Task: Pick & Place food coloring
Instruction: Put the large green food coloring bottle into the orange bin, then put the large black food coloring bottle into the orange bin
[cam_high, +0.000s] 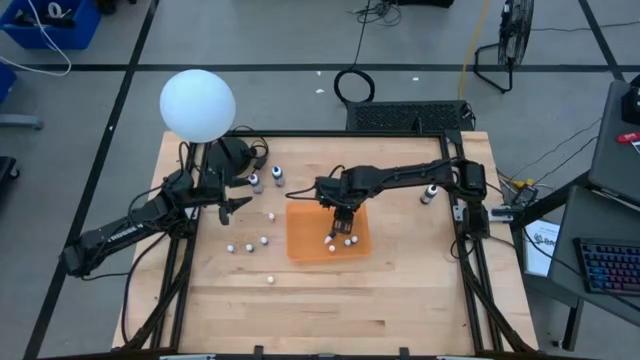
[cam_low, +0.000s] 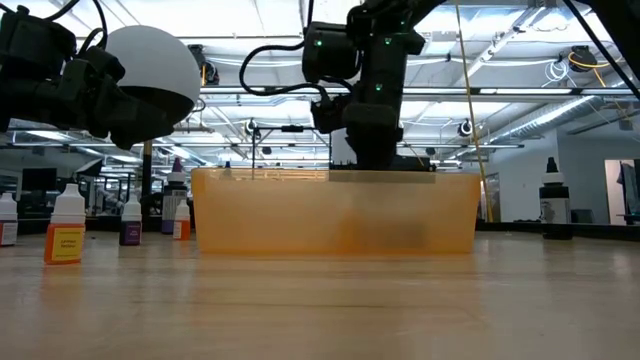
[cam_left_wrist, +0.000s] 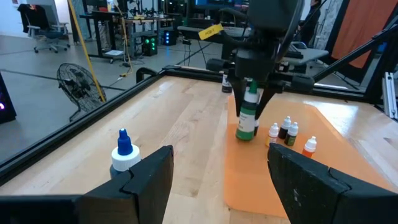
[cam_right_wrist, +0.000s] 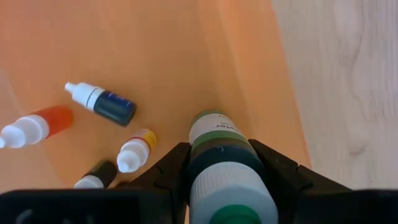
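Note:
My right gripper (cam_high: 342, 214) hangs over the orange mat (cam_high: 305, 240), shut on a green food coloring bottle (cam_left_wrist: 247, 117) with a white cap. Several tiny bottles lie or stand on the mat beside it: blue (cam_right_wrist: 104, 103), red (cam_right_wrist: 37, 126), yellow (cam_right_wrist: 134, 152) and dark (cam_right_wrist: 94, 178). More tiny bottles show as white dots on the wood left of the mat (cam_high: 250, 245), and taller ones stand near the far edge (cam_high: 255, 182). My left gripper (cam_high: 236, 203) is open above the table left of the mat, with a blue-tipped bottle (cam_left_wrist: 124, 153) just ahead of it. My right gripper pinches the green bottle between its two fingers (cam_right_wrist: 173, 168) at its upper body (cam_right_wrist: 219, 148), just under the white cap. The fingers come from above, pointing down. The bottle stays nearly upright, its base (cam_left_wrist: 245, 135) at the mat's far part; touching or just above, I cannot tell.
A big white globe (cam_high: 197, 104) stands at the table's far left. One dark bottle (cam_high: 430, 193) stands right of the mat near the right arm's base. In the low view the mat's translucent orange wall (cam_low: 270, 212) hides what lies on it. Bare wood stretches along the near side.

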